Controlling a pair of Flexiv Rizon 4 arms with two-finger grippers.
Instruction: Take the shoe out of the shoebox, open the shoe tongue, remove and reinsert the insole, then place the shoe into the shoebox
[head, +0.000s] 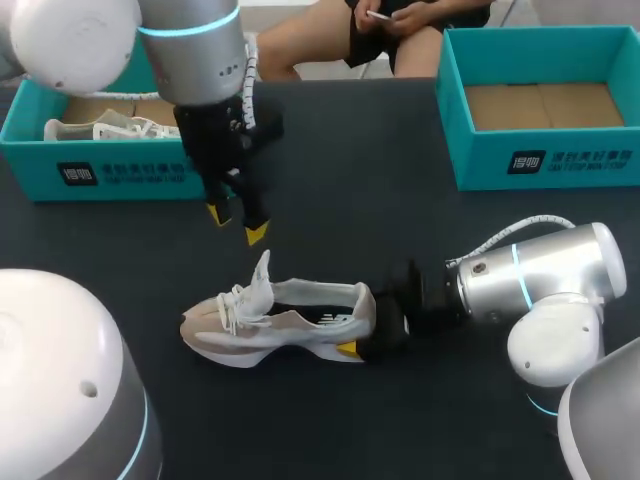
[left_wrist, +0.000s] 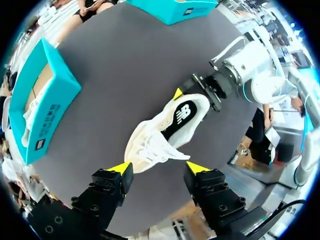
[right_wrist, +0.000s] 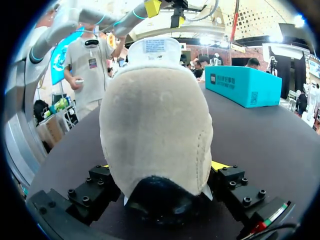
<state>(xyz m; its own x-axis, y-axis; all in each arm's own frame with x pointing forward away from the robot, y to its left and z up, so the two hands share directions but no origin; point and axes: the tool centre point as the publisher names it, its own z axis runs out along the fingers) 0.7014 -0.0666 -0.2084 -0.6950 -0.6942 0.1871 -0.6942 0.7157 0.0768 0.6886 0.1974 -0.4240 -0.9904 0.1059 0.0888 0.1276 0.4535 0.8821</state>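
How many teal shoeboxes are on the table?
2. The left shoebox, at the table's far-left edge, holds a white shoe; the right shoebox, at the far right, looks empty.

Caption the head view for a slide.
Right gripper shut on the shoe at its heel; left gripper open above the tongue.

Little print reads clearly. One shoebox (head: 30, 165) behind the left hand (head: 237, 224) and another shoebox (head: 480, 165) beyond the right hand (head: 362, 335) each carry a dark label (head: 120, 172) with white characters. The shoe (head: 290, 325), gripped at the heel by the right hand, bears a side logo (head: 333, 320) and a tongue tag (right_wrist: 154, 46), both illegible
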